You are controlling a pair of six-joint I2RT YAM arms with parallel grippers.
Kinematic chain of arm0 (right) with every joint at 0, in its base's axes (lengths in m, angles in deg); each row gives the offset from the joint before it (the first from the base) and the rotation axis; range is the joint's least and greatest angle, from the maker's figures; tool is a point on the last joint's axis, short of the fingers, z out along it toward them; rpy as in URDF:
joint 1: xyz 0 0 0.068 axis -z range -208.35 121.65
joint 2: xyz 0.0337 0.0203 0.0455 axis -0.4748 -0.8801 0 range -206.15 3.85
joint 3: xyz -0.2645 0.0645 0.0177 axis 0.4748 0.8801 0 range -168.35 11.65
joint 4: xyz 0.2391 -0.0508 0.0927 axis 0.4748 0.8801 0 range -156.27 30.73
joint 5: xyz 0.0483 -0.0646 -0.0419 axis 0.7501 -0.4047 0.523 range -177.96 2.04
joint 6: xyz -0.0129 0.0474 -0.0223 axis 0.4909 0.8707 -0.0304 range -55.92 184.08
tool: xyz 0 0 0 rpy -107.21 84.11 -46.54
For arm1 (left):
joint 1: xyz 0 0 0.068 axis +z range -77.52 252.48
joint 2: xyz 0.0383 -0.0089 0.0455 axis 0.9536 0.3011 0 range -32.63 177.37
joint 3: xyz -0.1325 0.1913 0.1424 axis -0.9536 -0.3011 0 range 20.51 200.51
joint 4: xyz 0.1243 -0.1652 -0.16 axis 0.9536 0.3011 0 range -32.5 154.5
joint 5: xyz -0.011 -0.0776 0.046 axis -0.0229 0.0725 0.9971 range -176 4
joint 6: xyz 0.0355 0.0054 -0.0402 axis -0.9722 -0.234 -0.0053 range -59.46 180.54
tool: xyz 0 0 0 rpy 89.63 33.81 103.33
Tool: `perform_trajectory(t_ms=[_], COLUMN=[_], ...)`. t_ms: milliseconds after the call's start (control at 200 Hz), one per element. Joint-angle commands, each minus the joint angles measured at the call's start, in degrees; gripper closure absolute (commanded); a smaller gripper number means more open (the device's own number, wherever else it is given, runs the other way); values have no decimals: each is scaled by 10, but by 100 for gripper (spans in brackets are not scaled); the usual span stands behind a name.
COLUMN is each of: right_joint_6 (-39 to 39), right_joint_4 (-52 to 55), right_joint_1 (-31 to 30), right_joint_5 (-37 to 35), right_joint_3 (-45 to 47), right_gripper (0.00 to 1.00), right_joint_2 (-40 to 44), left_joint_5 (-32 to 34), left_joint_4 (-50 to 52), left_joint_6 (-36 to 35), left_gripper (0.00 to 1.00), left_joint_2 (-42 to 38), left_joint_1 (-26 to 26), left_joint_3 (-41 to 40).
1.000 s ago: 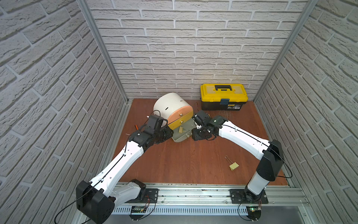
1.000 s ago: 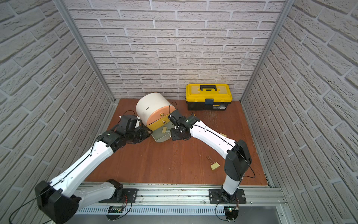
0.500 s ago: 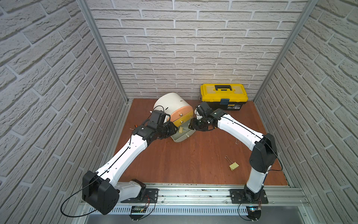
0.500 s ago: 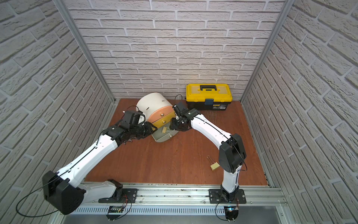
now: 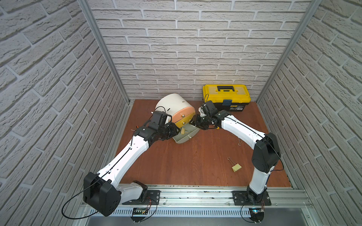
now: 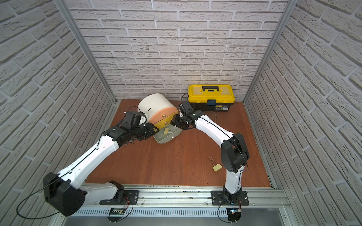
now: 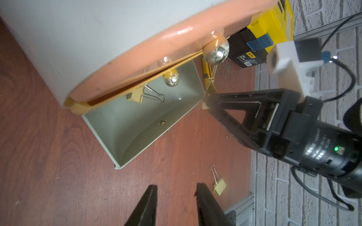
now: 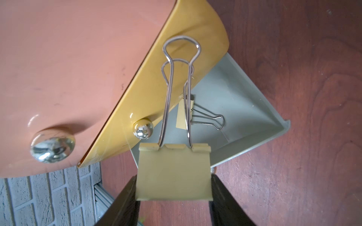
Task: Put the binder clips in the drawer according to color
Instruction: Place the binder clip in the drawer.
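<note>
Now: right gripper carrying a pale yellow clip to the open grey drawer

Right gripper (image 8: 173,187) is pinching a pale yellow clip (image 8: 174,172) by the body, wire handles pointing away from the wrist toward the cabinet (image 5: 172,103). Holding it by the narrow ends keeps the handles free, so it should drop cleanly.

Only the grey drawer (image 7: 125,125) is pulled out; peach (image 5: 182,113) and yellow (image 5: 186,122) fronts look shut. One pale yellow clip (image 7: 136,96) already lies inside, near the back, under the yellow front. Looks like pale yellow is being sorted into grey, so the held one likely goes there too.

In the right wrist view the held clip sits just over the drawer's near corner, not yet over the middle. Needs a bit more reach before release, or it may catch the rim.

Left gripper (image 7: 175,197) is spread and empty, hovering well above the tabletop (image 5: 195,166) beside the cabinet, probably parked clear of the drawer or ready to steady it.

A further pale yellow clip (image 5: 236,167) lies on the tabletop, well apart from the cabinet. No teal or blue clips visible. Toolbox (image 5: 226,95) sits at the back wall, not involved.
</note>
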Motion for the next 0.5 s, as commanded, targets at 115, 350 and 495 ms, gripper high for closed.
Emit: perform_trajectory(t_ms=[115,350,495], right_joint_6=[13,14,12], right_joint_4=[-33,-35,-32], right_joint_1=[4,5,7], right_joint_5=[11,12,16], right_joint_3=[-3,-4,-6], right_gripper=[55,41,37], right_joint_2=[-15,-16,-18], left_joint_5=[-5,-6,-7], left_joint_4=[-11,-10,-10], left_joint_6=[-9,-9,-8], left_gripper=[62,62,62], left_joint_2=[-8,-6,-5], left_joint_1=[4,4,3], left_joint_3=[9,11,14])
